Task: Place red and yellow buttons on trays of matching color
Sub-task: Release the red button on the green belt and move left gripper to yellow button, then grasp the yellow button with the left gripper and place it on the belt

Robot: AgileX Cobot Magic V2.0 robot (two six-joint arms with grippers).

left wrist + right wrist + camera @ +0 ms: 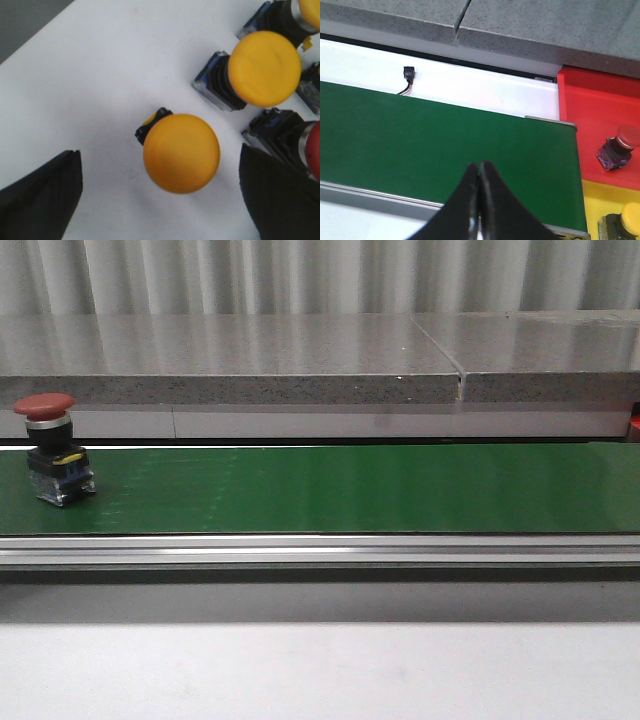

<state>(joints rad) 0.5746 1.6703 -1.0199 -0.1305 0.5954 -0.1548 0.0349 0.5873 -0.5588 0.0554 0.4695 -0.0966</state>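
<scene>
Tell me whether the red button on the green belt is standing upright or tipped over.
Upright: the red button stands on its base on the green belt, red cap on top.

A grey speckled stone ledge (230,375) runs across the back, split by a seam (460,380) toward the right. Behind it hangs a pale, vertically ribbed wall (320,275) catching soft light. A plain white table (320,670) lies in the foreground.

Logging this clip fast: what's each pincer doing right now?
Left pincer: open, above a yellow button, holding nothing.
Right pincer: closed, empty, over the green belt.
</scene>
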